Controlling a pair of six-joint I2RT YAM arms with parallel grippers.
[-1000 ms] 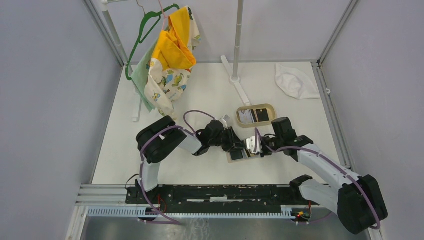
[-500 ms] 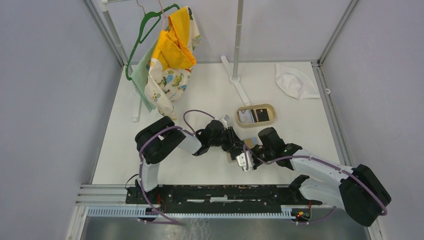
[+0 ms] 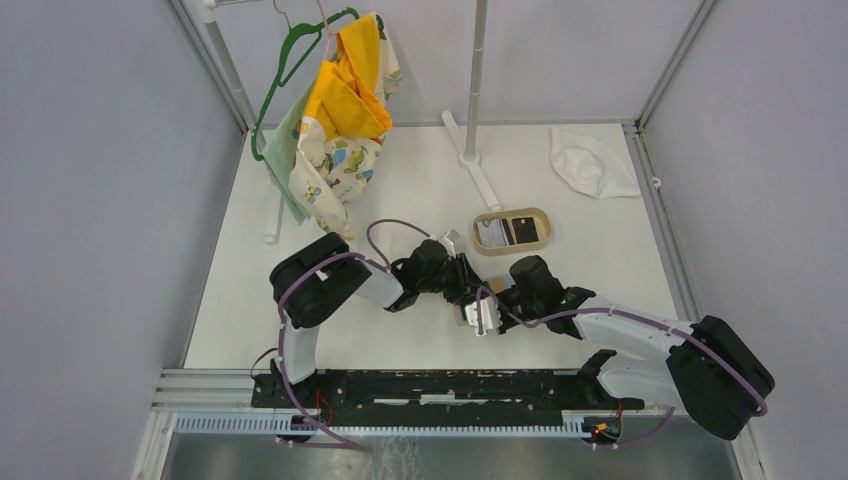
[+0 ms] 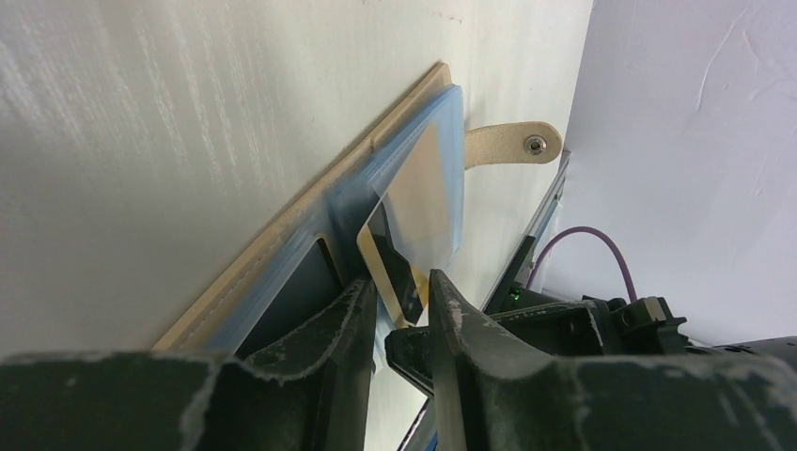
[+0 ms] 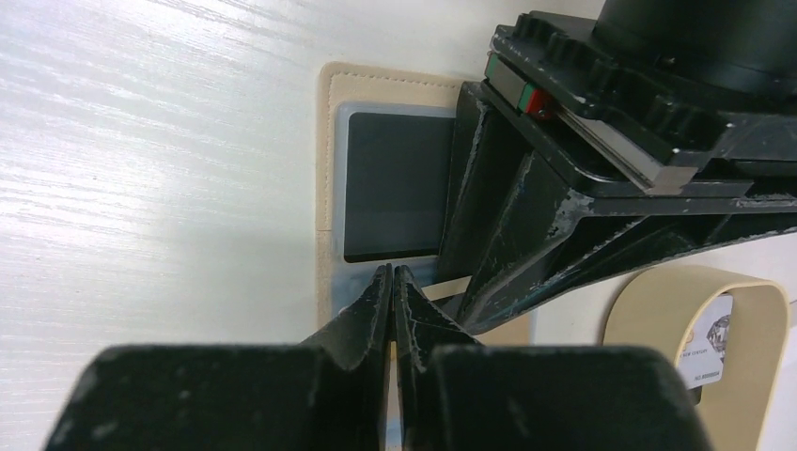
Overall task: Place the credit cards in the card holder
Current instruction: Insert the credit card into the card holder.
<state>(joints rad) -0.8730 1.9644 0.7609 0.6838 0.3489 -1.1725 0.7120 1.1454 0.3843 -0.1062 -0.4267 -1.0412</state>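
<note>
The left arm [image 3: 340, 285] folded sharply at the elbow and reached rightward; the left jaws stood partly apart, tips angled down. The right arm [image 3: 630, 330] stretched low and leftward; the right jaws were pressed together, close beside the left ones.

Grey walls [image 3: 90, 200] enclose a white table [image 3: 420, 180]; at the back, a rack [image 3: 478, 70], hung garments [image 3: 345, 110], a white cloth [image 3: 590, 160].

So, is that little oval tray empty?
No, the oval tray has a pale card and a dark card lying in it.
</note>
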